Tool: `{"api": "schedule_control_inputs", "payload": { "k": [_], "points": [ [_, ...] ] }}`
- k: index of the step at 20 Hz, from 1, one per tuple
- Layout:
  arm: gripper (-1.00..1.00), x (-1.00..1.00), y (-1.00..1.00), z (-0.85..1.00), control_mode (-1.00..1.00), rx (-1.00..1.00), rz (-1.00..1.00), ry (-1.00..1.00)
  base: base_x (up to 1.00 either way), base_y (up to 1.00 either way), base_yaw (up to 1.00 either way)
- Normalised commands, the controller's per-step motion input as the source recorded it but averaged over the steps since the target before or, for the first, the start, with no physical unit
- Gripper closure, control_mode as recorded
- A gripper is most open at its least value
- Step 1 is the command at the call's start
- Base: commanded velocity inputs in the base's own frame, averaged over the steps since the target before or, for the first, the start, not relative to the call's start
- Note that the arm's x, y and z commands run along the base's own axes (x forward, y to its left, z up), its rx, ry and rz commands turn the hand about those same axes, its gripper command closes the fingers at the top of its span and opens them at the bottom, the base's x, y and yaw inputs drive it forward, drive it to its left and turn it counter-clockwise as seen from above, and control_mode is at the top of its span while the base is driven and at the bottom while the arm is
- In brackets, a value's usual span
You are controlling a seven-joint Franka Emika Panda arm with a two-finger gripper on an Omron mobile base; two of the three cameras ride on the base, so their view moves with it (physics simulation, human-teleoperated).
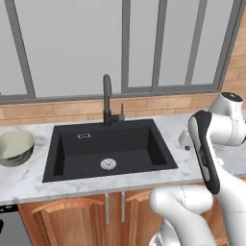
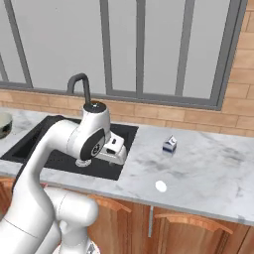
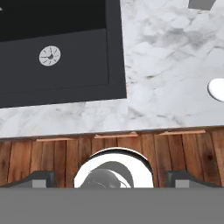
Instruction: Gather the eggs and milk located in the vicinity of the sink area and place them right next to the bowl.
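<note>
The milk, a small white carton with blue markings, stands on the marble counter right of the sink. One pale oval egg lies nearer the counter's front edge; in the hand view it is the egg at the right border. At the far left sits the cream-green bowl. My gripper hovers above the sink's right front corner, well left of the milk and the egg. Its jaws stand open in the hand view, with nothing between the fingertips.
A tall dark faucet rises behind the sink, and the round silver drain shows in the basin. A brick ledge and window run along the back. Wooden cabinet doors lie below the counter edge.
</note>
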Motion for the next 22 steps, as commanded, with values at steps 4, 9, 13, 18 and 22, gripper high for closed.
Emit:
{"api": "schedule_control_inputs", "payload": {
  "k": [4,9,13,18,22],
  "points": [
    [-1.00,0.00,0.00,0.00,1.00,0.00,0.00,0.00,0.57,-0.64,-0.06],
    [-1.00,0.00,0.00,0.00,1.00,0.00,0.00,0.00,0.01,-0.19,-0.02],
    [-1.00,0.00,0.00,0.00,-1.00,0.00,0.00,0.00,0.00,0.00,0.00],
    [-1.00,0.42,-0.08,0.00,-1.00,0.00,0.03,0.06,0.00,0.00,0.00],
    [-1.00,0.41,-0.19,-0.04,-1.00,-0.05,0.04,0.24,0.00,0.00,0.00]
  ]
}}
